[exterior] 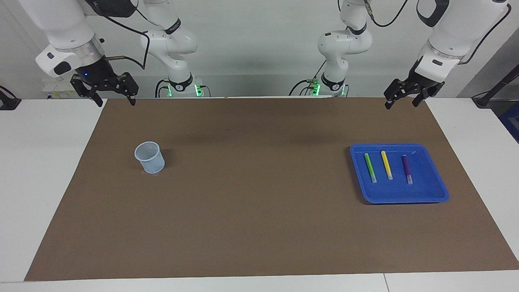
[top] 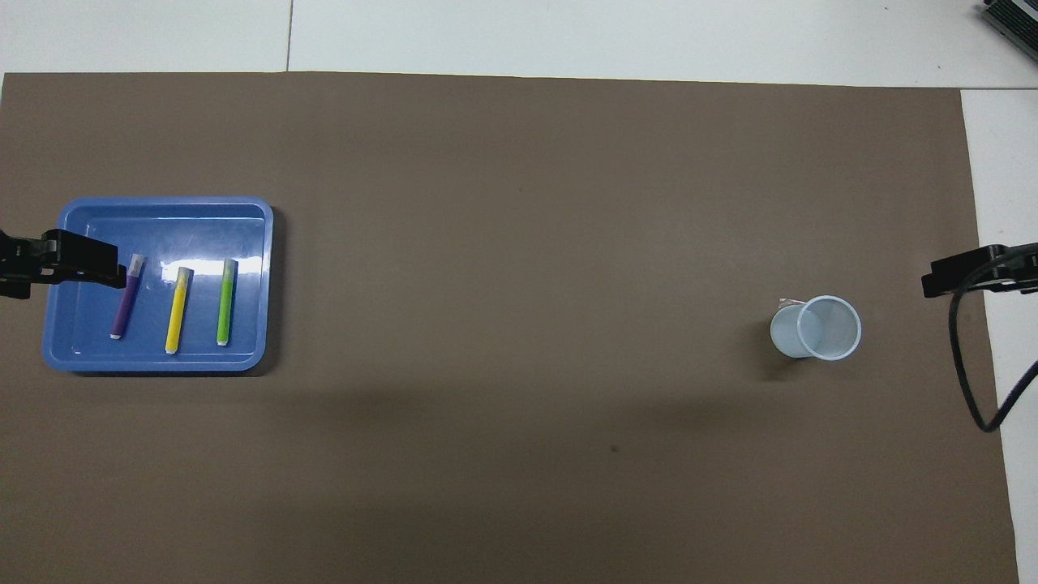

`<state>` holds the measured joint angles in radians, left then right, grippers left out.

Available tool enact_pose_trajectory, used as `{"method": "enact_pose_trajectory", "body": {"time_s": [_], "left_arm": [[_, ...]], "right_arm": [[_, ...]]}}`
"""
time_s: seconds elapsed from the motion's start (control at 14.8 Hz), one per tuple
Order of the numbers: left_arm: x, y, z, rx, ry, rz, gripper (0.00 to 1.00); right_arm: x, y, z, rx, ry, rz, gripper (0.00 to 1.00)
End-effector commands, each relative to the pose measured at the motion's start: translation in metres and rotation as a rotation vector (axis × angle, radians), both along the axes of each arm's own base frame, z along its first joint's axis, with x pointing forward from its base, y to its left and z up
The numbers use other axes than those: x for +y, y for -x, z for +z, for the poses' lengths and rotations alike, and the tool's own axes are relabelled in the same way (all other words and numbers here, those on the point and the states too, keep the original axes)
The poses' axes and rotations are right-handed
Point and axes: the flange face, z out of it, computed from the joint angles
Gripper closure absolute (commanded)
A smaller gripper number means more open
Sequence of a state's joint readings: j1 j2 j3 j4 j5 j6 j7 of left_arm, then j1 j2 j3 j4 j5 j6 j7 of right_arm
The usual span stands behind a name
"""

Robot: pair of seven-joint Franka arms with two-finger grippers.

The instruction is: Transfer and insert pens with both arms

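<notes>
A: Tray status?

B: Blue tray [exterior: 438,190] sits at the right of the facing view, on the brown mat [exterior: 259,227]. Three pens lie flat in it, side by side, apart from each other: green pen [exterior: 370,168], yellow pen [exterior: 386,165], purple pen [exterior: 407,169]. In that view their pale ends point toward the bottom of the frame.

A: Cup?

B: Pale blue cup [exterior: 149,157] stands upright, left of centre in the facing view, well apart from the tray. Nothing visible inside it from overhead.

A: Grippers?

B: Left gripper [exterior: 401,98] hangs in the air at upper right of the facing view, high above the tray, fingers spread, holding nothing. From overhead its black tip overlaps the tray's edge at the frame's left, just beside the purple pen's pale end; the facing view shows it well above the tray.

A: Right one?

B: Right gripper [exterior: 113,98] is at upper left of the facing view, over the mat's side. Fingers spread, empty.
</notes>
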<state>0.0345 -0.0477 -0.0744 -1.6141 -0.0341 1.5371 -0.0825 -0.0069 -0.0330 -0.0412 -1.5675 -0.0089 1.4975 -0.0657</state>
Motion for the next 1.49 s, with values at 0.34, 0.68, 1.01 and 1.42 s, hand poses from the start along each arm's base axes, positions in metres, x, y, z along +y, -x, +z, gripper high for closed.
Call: {"method": "enact_pose_trajectory", "body": {"time_s": [0.34,0.68,1.01,1.42], "left_arm": [[0.001,0.004,0.005,-0.004,0.016,0.000,0.00],[0.001,0.004,0.005,-0.004,0.016,0.000,0.00],[0.002,0.006,-0.006,-0.029,0.013,0.031,0.00],[0.004,0.012,-0.030,-0.033,0.012,0.034,0.00]], "right_arm": [[-0.009,0.005,0.009,-0.064,0.018,-0.034,0.00],[0.005,0.009,0.011,-0.071,-0.021,0.117,0.00],[0.021,0.012,0.014,-0.071,-0.037,0.181,0.00],[0.052,0.014,-0.001,-0.103,-0.116,0.132,0.00]]}}
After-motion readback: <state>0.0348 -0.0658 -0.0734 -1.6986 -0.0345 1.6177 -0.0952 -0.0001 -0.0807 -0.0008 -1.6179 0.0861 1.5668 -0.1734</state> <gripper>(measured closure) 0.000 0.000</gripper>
